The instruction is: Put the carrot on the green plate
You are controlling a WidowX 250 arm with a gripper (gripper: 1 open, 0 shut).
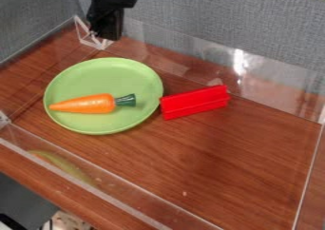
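The orange carrot [84, 105] with its dark green stem end lies on the round lime-green plate [112, 78], left of the plate's centre, stem pointing right. My gripper [105, 34] hangs above the plate's far rim, well apart from the carrot. Its dark fingers are shut, with nothing between them. The arm above it runs out of the top of the view.
A red rectangular block [195, 102] lies on the wooden table just right of the plate. Clear acrylic walls [241, 63] fence the table at the back, left and front. A grey panel forms the backdrop.
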